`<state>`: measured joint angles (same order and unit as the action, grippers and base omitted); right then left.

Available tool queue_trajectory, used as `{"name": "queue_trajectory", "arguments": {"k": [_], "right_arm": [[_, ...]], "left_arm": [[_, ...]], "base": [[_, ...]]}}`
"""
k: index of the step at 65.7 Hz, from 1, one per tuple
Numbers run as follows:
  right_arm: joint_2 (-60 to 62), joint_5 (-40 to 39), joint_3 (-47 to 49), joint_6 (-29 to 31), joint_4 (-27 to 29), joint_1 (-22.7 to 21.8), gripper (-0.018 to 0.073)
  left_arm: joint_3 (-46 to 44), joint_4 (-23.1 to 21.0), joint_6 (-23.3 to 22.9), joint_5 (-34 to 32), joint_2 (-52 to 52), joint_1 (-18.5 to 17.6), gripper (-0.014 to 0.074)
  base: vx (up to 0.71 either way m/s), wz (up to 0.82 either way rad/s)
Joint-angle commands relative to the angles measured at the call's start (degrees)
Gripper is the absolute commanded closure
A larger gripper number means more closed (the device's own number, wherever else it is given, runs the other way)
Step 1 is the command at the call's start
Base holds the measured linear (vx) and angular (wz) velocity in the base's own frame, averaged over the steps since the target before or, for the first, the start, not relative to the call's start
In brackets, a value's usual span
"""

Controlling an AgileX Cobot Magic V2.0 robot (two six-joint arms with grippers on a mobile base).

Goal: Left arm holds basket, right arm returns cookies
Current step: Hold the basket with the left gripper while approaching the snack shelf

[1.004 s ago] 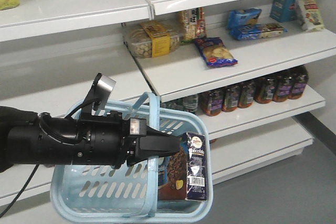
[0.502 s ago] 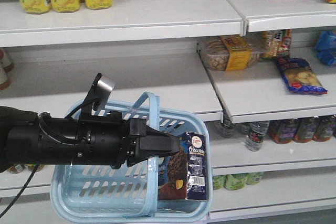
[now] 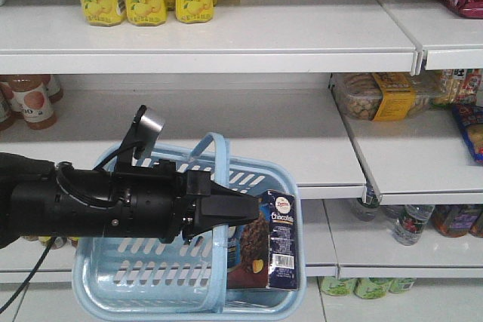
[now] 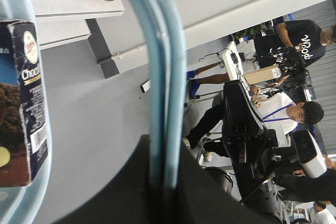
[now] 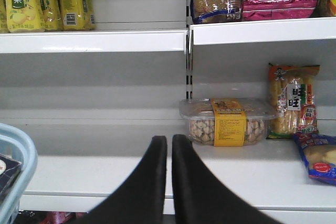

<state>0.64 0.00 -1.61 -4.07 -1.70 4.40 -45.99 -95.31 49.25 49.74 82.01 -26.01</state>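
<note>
The left wedge-shaped black gripper (image 3: 253,213) clamps the light blue plastic basket (image 3: 102,280) by its handles, dark navy cookie carton (image 3: 279,243) upright inside, lower centre; the empty, nearly closed right gripper (image 5: 169,142) must next open and grasp it.

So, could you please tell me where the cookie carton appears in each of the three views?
Front-facing: the cookie carton stands lower centre, at the right end of the basket.
Left wrist: carton at the left edge.
Right wrist: only its dark corner, bottom left.
Shared landmark: the light blue basket.
</note>
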Motion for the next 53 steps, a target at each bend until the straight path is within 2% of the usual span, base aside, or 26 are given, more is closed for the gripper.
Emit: {"name": "queue_trajectory", "arguments": {"k": [1, 53], "right_arm": [[0.72, -4.17, -0.98, 0.37, -0.55, -0.36, 0.0568], [0.72, -4.17, -0.98, 0.37, -0.55, -0.36, 0.0566]], "left_arm": [[-2.28, -6.65, 1.05, 3.30, -2.25, -0.36, 0.0599], [-2.28, -6.65, 1.05, 3.30, -2.25, -0.36, 0.0599]], "base": [[0.08, 0.00], [0.09, 0.00]]}}
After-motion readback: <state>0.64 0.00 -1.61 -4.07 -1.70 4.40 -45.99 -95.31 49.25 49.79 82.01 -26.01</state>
